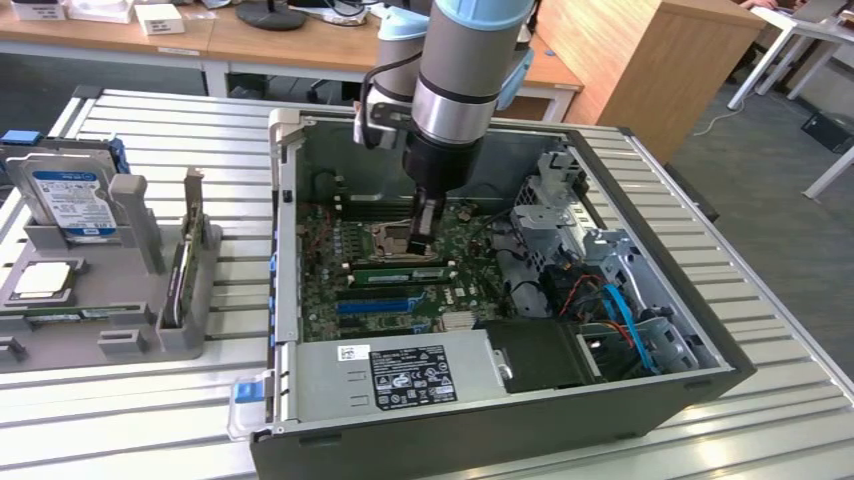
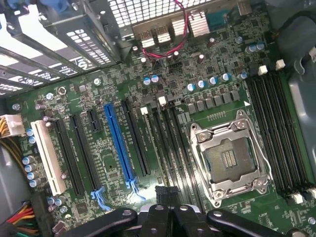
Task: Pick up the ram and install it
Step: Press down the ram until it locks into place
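Observation:
In the exterior view the ram (image 1: 395,272), a narrow green stick with a pale label, stands on edge in a slot of the motherboard (image 1: 334,290) just in front of the CPU socket (image 1: 390,238). My gripper (image 1: 423,243) hangs straight down inside the open computer case, fingers shut, with its tip right over the stick's far end. I cannot tell whether it touches. In the wrist view the shut gripper (image 2: 166,197) sits over the long black memory slots (image 2: 165,143) between the blue slot (image 2: 120,148) and the CPU socket (image 2: 231,160). Nothing shows between the fingers.
The case walls (image 1: 283,230) ring the board. The power supply (image 1: 414,372) fills the front, and a drive cage with cables (image 1: 601,270) fills the exterior view's right. A grey fixture (image 1: 107,300) on the left holds a hard drive (image 1: 74,200) and a processor (image 1: 40,280).

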Available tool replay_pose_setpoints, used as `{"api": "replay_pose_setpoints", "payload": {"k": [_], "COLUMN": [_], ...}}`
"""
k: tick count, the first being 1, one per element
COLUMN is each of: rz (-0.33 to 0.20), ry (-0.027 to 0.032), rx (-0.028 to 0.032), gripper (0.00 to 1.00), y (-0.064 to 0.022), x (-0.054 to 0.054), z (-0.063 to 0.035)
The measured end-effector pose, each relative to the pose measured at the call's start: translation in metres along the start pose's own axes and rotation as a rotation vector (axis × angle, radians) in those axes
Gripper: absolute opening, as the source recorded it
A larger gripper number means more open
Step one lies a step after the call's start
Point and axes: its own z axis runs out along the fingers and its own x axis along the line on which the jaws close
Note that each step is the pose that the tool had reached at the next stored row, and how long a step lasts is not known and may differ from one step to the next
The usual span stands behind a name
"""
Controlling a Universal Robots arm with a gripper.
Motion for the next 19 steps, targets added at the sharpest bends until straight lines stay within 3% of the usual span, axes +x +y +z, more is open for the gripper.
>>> {"api": "replay_pose_setpoints", "payload": {"k": [7, 19], "rz": [0.058, 0.217], "ry": [0.001, 0.0022], "rx": [-0.0003, -0.0016], "gripper": [0.11, 0.11], "y": [0.0, 0.0], "x": [0.0, 0.0], "z": [0.0, 0.0002]}}
